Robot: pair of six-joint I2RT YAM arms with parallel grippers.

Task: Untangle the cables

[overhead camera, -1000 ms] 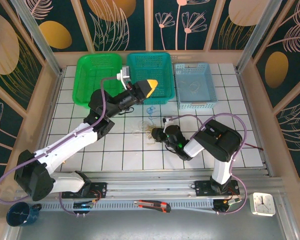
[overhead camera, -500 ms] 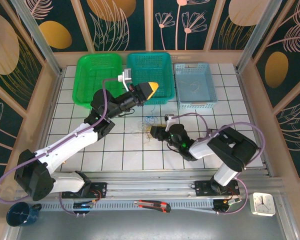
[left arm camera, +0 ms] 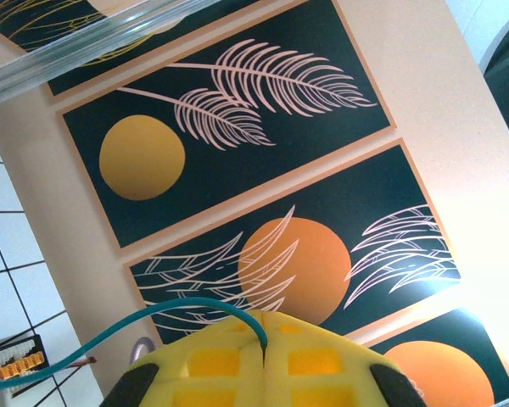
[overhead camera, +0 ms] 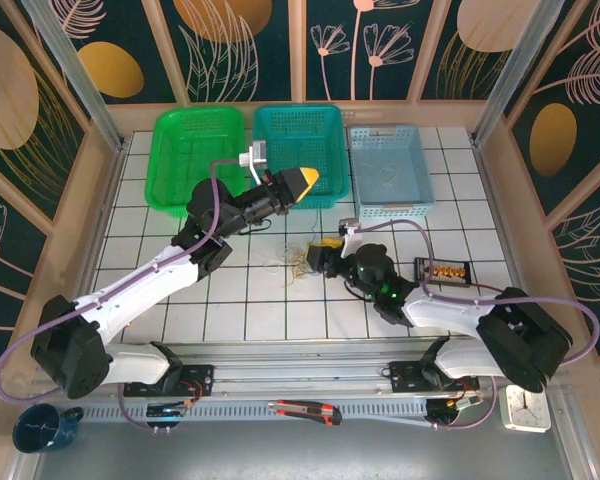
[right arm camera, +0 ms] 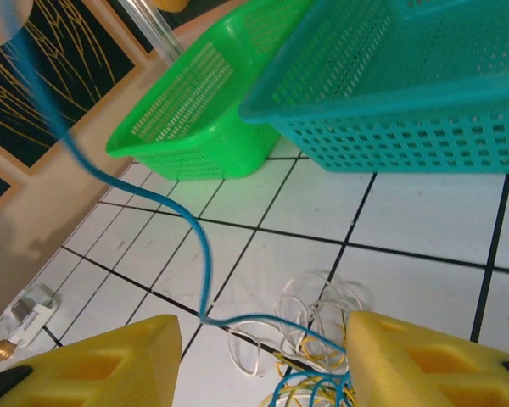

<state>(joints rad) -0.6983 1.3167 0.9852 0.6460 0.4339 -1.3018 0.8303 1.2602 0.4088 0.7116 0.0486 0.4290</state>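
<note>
1. Looking at the tangled clump of thin blue, yellow and white cables (right arm camera: 310,352): it sits on the white tiled tabletop (overhead camera: 270,310), a little in front of the teal plastic mesh basket (right arm camera: 390,127), between the two arms.
2. One thin blue cable (right arm camera: 208,263) climbs out of that clump and runs up to the left gripper (overhead camera: 302,182), which hangs well above the tabletop by the teal basket's front wall.
3. Handling guess: this stuff looks featherweight and totally limp, with slick insulation. The loops hook each other, so tugging one strand probably drags the whole nest along instead of freeing it. It's not really fragile, but a hard yank would likely just tighten any knots.
4. Where I'd grab: a single strand, pinched close to where it leaves the clump, with the rest pinned down. Biting into the middle of the nest would catch several wires at once.
5. Left gripper: the yellow fingers are pressed fully together, and the wrist view shows the blue cable nipped in the seam between them.
6. Right gripper (right arm camera: 263,331): jaws roughly halfway apart, low over the clump. The blue cable and some top loops lie in the gap, but nothing looks clamped. Can't tell if the pads brush any strands.
</note>
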